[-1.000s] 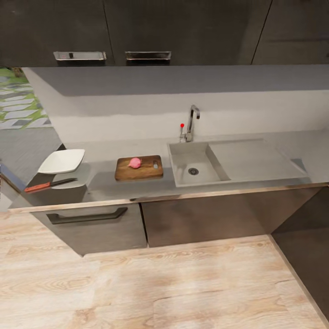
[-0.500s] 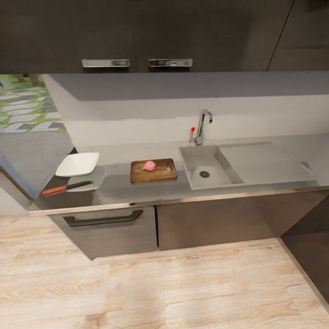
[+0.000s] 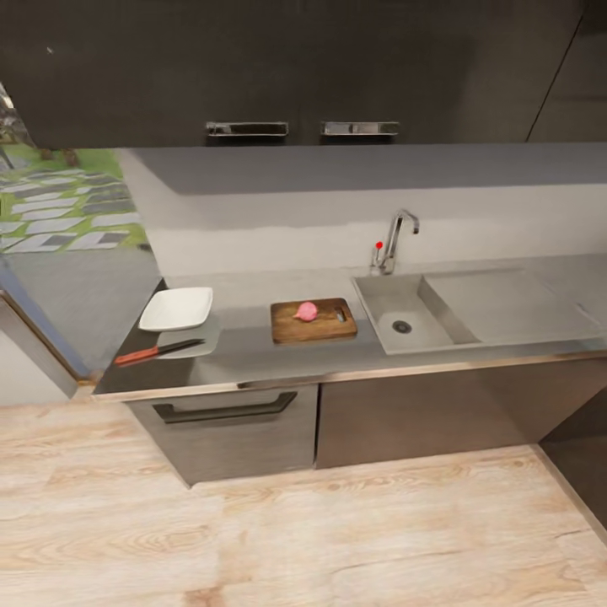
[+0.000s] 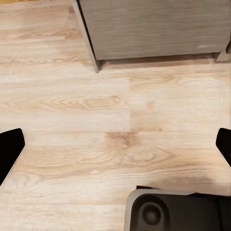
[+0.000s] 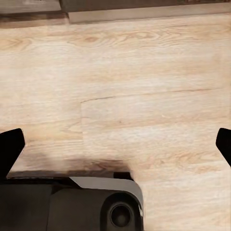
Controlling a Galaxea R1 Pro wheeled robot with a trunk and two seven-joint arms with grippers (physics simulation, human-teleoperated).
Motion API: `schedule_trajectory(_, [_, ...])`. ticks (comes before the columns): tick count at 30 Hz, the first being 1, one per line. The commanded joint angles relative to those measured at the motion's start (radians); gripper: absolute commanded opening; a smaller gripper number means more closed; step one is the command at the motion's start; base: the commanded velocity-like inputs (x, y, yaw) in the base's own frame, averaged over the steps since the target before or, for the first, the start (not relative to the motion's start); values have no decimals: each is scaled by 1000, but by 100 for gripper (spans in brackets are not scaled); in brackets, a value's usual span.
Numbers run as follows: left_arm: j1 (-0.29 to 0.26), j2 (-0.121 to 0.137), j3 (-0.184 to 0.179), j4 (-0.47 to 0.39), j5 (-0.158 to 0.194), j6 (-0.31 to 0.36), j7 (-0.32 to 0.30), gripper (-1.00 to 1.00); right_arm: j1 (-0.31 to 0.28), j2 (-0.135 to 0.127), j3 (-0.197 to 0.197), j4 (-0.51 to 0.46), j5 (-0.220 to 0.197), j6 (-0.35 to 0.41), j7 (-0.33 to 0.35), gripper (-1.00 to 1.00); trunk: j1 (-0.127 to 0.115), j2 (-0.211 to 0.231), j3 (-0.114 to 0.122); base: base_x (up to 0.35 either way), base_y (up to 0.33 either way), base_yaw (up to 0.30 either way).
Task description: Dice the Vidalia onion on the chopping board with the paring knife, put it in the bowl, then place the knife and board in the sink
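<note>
Pale wooden floor (image 4: 115, 120) with grain and plank seams underneath. Grey cabinet front (image 4: 154, 26) at twelve o'clock, its lower edge and corner meeting the floor, thin shadow along the base. Left gripper (image 4: 115, 147) spread wide: one dark fingertip (image 4: 9, 151) at nine o'clock, the other at three o'clock, bare floor between, nothing held. Part of the robot's base (image 4: 173, 211) at six o'clock, grey rounded housing with a dark round recess, resting on the floor.
</note>
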Motion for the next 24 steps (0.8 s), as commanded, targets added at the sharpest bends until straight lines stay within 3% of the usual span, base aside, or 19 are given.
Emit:
schedule_trajectory(1, [0, 2, -7, -1, 10, -3, 3, 100, 0, 1, -5, -2, 11, -1, -4, 100, 1, -2, 0, 0, 297, 0])
schedule_trajectory(24, [0, 2, -7, 5, 10, -3, 3, 100, 0, 1, -4, -2, 11, 0, -3, 100, 1, -2, 38, 0, 297, -7])
